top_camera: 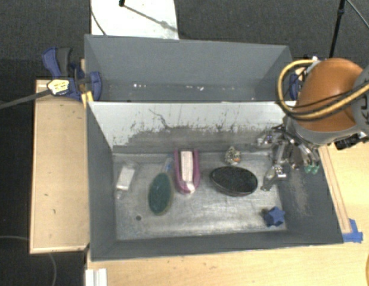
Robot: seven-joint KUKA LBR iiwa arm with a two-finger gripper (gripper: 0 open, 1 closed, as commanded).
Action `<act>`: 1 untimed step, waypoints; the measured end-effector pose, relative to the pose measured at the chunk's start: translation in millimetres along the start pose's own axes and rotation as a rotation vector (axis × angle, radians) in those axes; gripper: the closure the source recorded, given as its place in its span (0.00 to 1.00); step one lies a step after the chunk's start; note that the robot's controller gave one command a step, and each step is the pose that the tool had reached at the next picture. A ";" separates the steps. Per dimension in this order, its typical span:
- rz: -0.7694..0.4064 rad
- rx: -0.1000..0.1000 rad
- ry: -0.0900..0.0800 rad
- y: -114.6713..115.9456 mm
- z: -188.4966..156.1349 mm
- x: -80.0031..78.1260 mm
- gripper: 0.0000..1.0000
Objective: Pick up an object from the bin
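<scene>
The right wall of the grey bin (315, 213) could be scraped, or the black oval pad (233, 182) at centre right shoved aside rather than gripped, as the end effector (272, 174), its opening impossible to tell, is seen just right of it.

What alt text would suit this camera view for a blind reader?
A robot gripper hangs inside a grey bin, beside a black oval object. A purple item, a green oval and a pale block lie further left.

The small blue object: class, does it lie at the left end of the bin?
No, the small blue object lies on the floor of the bin near its right front corner.
</scene>
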State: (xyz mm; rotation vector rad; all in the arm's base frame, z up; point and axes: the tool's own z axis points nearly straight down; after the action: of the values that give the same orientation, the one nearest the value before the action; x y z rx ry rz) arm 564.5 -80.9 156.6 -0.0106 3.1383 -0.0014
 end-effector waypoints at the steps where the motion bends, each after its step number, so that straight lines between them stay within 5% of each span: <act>1: -0.197 -0.002 -0.004 51.5 84.7 11.9 0.00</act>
State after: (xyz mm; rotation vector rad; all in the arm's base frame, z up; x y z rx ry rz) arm 552.6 -29.6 71.8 -0.3195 3.1184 0.0012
